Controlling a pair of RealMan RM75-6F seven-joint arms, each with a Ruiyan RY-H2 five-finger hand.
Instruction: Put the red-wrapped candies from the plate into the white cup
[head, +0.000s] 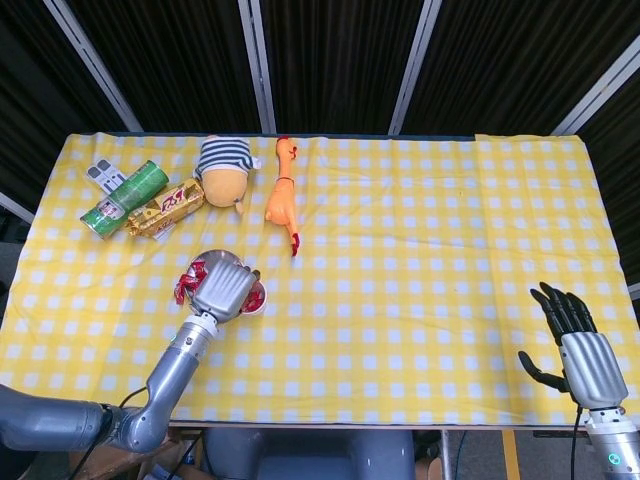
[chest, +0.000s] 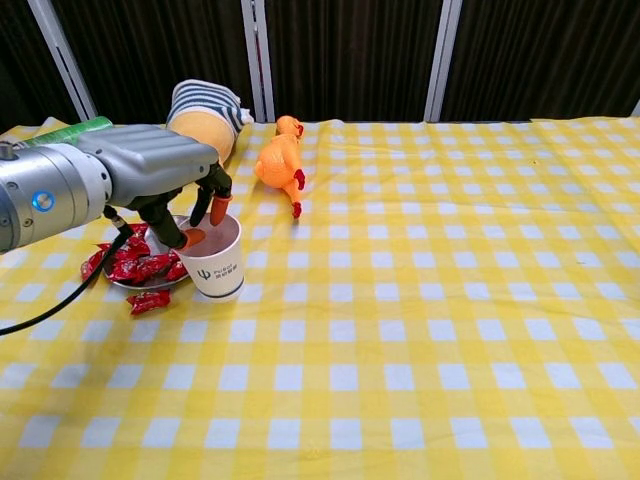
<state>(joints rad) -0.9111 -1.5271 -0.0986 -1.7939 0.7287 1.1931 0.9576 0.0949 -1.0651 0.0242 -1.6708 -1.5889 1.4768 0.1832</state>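
Observation:
The white cup (chest: 215, 262) stands upright on the yellow checked cloth, just right of the metal plate (chest: 150, 284). Several red-wrapped candies (chest: 140, 268) lie on the plate, and one loose candy (chest: 148, 300) lies on the cloth in front of it. My left hand (chest: 160, 170) hovers over the cup's mouth with its fingers spread, one fingertip (chest: 190, 238) dipping inside the rim; I see no candy in it. In the head view the left hand (head: 225, 288) hides most of the cup (head: 257, 300) and plate. My right hand (head: 575, 345) stays open off the table's near right corner.
Along the far left stand a striped plush doll (head: 224, 170), an orange rubber chicken (head: 283, 200), a gold snack packet (head: 165, 207) and a green can (head: 125, 198). The cloth stretches bare to the right of the cup.

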